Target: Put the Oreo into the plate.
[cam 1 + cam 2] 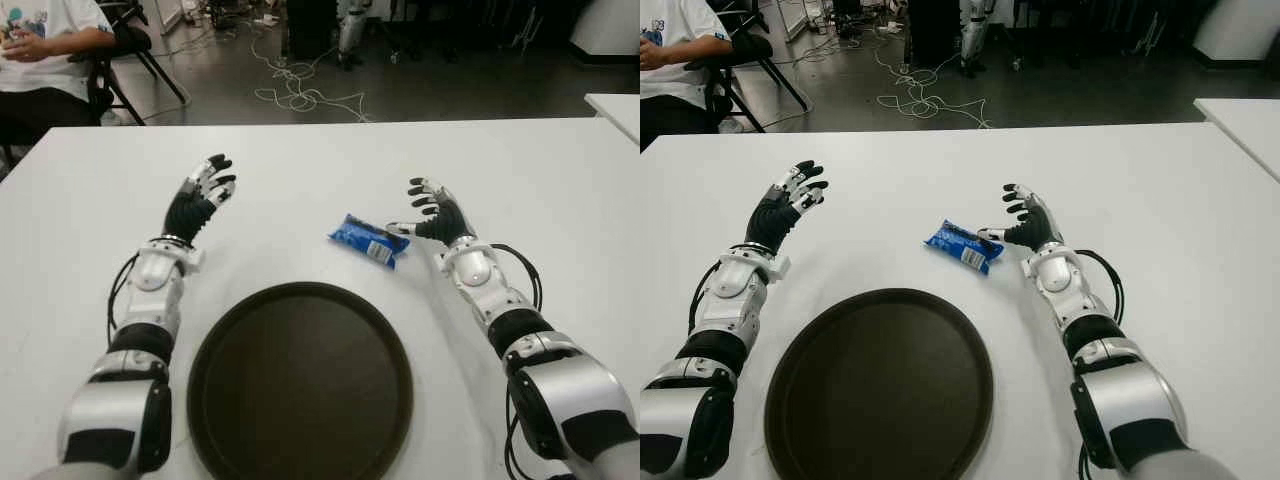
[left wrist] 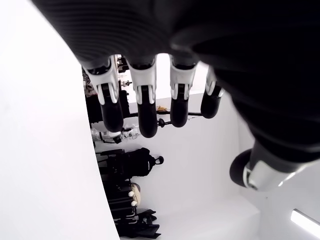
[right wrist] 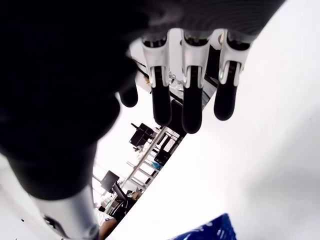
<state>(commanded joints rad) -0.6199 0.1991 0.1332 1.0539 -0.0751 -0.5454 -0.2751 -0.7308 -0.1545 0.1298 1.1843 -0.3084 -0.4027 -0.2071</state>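
A blue Oreo packet [image 1: 368,240] lies flat on the white table [image 1: 520,170], just beyond the dark round plate [image 1: 300,385] near the front edge. My right hand [image 1: 432,212] is immediately right of the packet, fingers spread and open, its thumb close to the packet's right end; whether it touches I cannot tell. A corner of the blue packet [image 3: 210,231] shows in the right wrist view below the extended fingers [image 3: 192,107]. My left hand [image 1: 205,190] stays idle to the left of the plate's far rim, fingers [image 2: 145,112] extended and holding nothing.
A seated person [image 1: 45,50] is at the far left beyond the table's edge. Cables [image 1: 300,90] lie on the floor behind. A second white table's corner [image 1: 615,105] shows at the far right.
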